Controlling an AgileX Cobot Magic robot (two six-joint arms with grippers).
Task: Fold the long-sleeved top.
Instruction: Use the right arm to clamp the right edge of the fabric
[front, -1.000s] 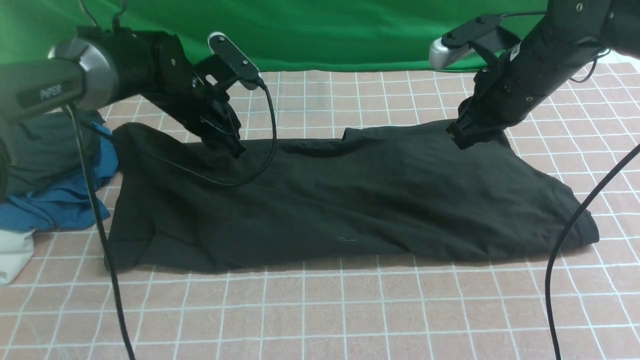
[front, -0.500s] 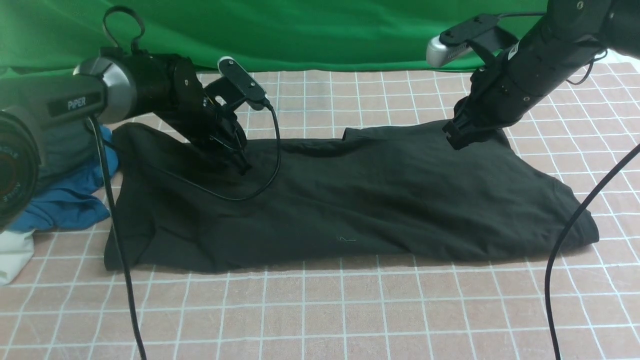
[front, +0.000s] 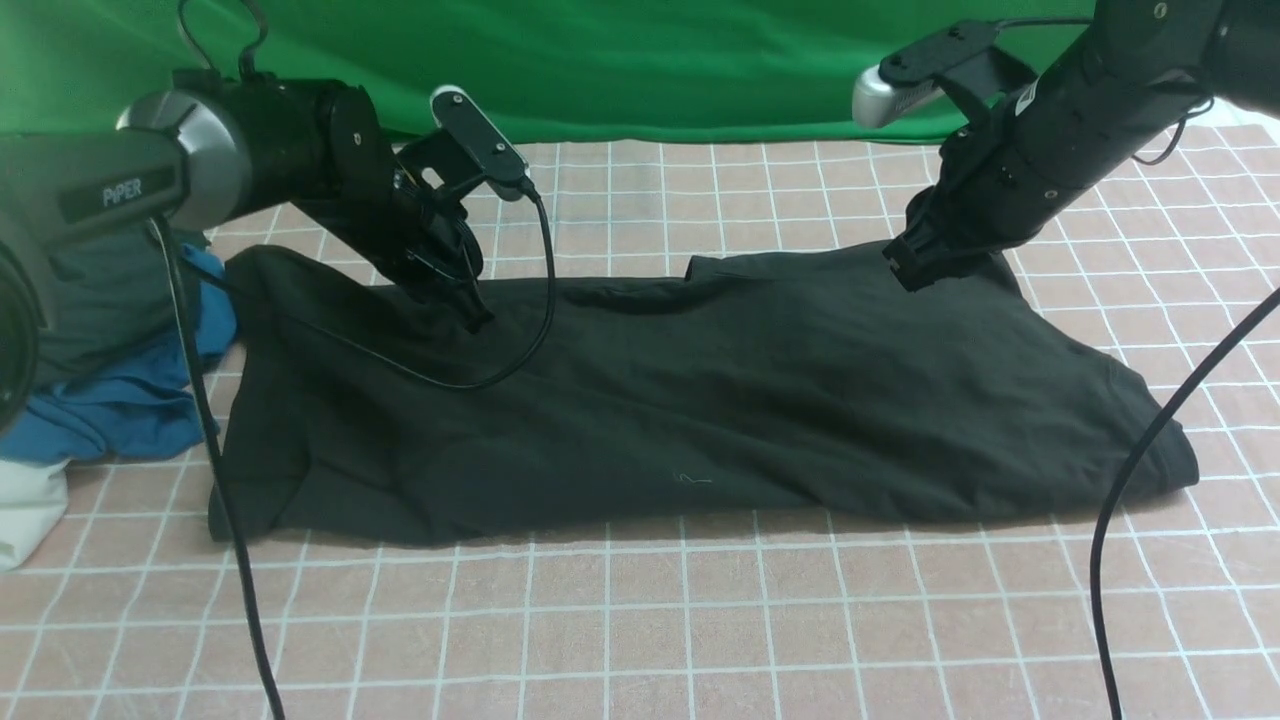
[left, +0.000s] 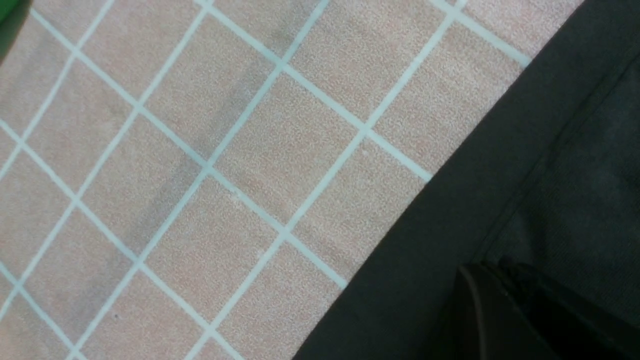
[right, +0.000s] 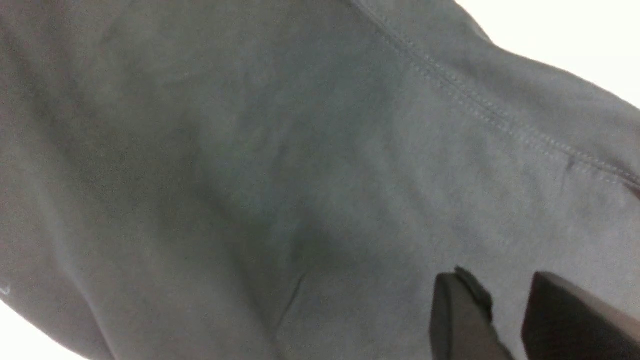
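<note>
Both arms reach down to the long-sleeved top (front: 700, 400).
Left gripper (front: 478, 318) pinched shut on its far edge; right gripper (front: 905, 275) hovers above its far right corner, jaws narrowly parted.

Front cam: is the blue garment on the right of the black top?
No, the blue garment lies bunched beside the left end of the long-sleeved top.

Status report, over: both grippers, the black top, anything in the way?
Left gripper shut at far edge of long-sleeved top. Right gripper: fingers parted above same edge, empty. Top lies spread out. Left arm's cable drapes across it.
</note>
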